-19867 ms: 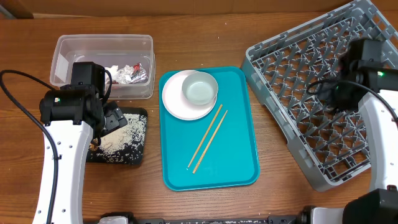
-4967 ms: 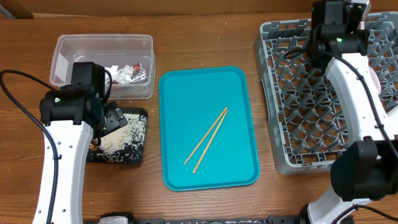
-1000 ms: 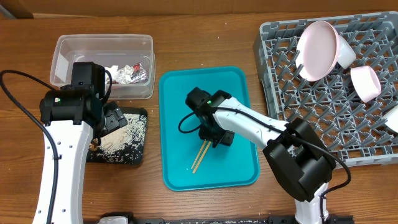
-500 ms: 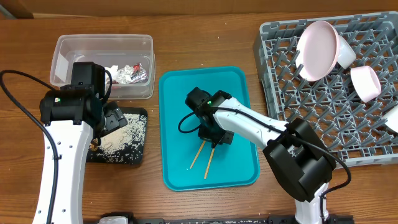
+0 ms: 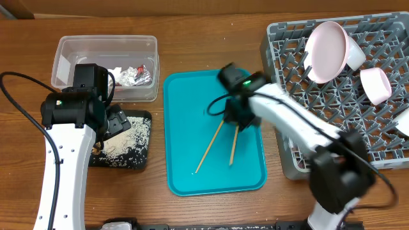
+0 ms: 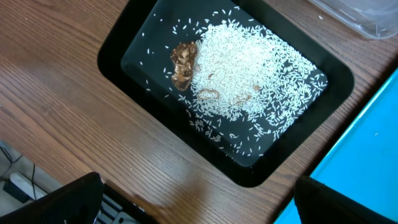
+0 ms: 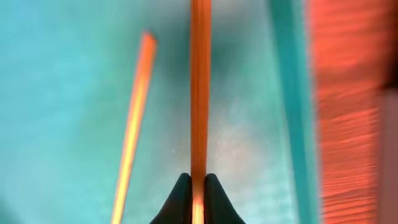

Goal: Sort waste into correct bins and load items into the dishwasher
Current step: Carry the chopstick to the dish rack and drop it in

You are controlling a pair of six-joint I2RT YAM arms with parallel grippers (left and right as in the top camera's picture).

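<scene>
Within the right claw (image 7: 196, 179), one chopstick (image 7: 200, 93) points straight outward.

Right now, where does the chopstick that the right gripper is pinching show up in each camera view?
Overhead: the gripped chopstick slants down from the right gripper, right of centre on the tray.
Left wrist: not in it.
Right wrist: it runs straight up the middle from the closed fingertips.
Shared landmark: the teal tray, at the right edge in the left wrist view, the background in the right wrist view.
</scene>
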